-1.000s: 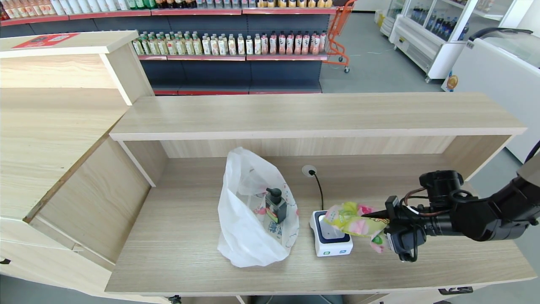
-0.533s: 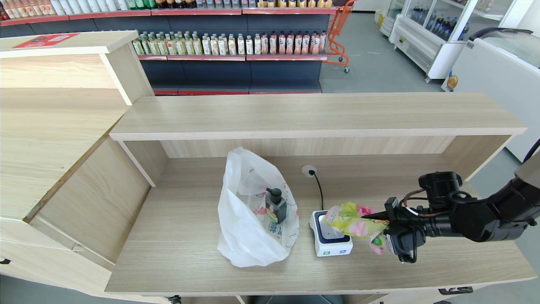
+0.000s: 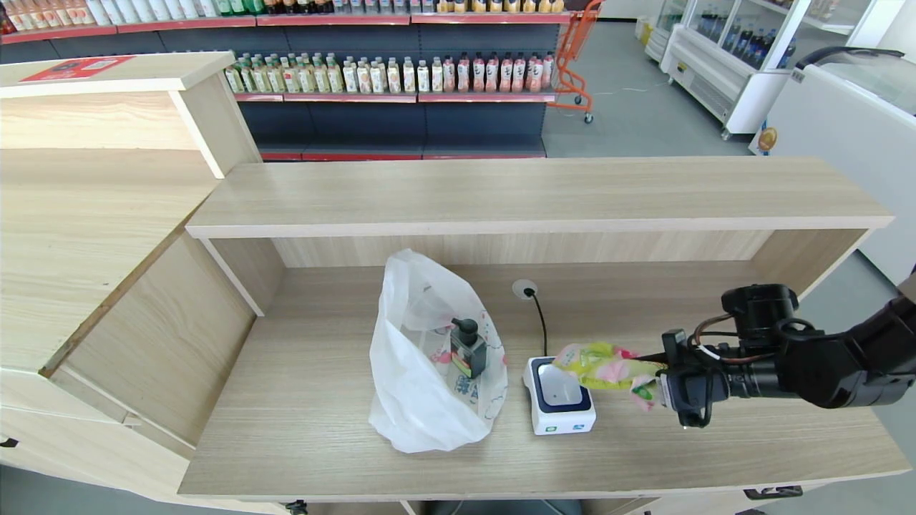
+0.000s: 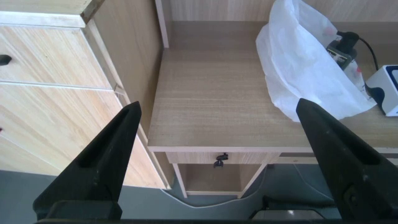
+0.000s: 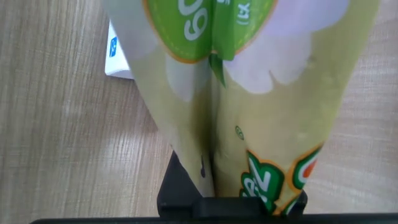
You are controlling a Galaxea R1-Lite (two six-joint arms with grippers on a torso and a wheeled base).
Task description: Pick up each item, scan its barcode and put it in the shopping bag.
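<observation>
Left claw [image 4: 217,104], jaws spread wide and holding nothing, hangs before the counter's [image 3: 322,429] front left edge. Right claw [image 3: 650,375] is clamped on a green-and-pink snack packet [image 3: 605,366], held level with its free end over the scanner [image 3: 560,404]. Just left stands the white shopping bag [image 3: 415,386], a pump bottle [image 3: 468,352] inside. Drink shelves [image 3: 393,75] lie beyond.

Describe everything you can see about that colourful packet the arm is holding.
The snack packet is a soft, crinkled plastic pouch, yellow-green with pink and white patches and a centre seam along one face. It lies roughly level, clamped at one end by the right gripper, held off the counter. Its free end reaches over the white scanner; whether they touch cannot be told.
</observation>
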